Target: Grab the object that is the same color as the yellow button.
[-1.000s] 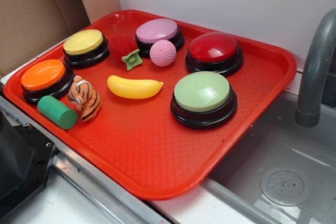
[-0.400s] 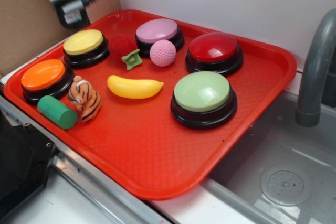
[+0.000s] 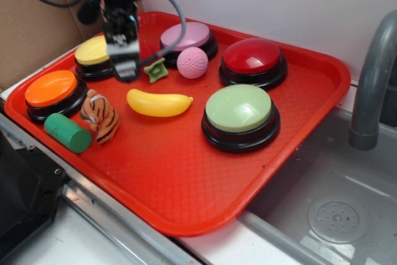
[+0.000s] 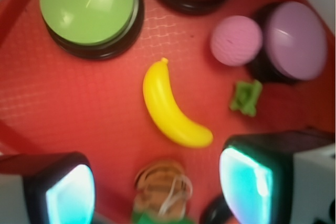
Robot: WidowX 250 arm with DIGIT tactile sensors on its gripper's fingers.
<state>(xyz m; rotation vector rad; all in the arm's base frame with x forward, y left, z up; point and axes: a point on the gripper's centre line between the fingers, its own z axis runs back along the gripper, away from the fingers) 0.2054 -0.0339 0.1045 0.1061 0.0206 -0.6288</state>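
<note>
gripper [image 3: 126, 66] jaws apart, empty, above tray [image 3: 186, 178] | banana [image 3: 159, 103] lies free between tiger [image 3: 101, 116] and green button [image 3: 239, 116] | likely light, stiff, slippery | grip across thick middle

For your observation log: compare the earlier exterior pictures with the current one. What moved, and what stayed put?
The gripper came in from the upper left and descended over the tray, now near the yellow button, fingers open, holding nothing. The toy banana, tiger toy and all buttons stayed put.
</note>
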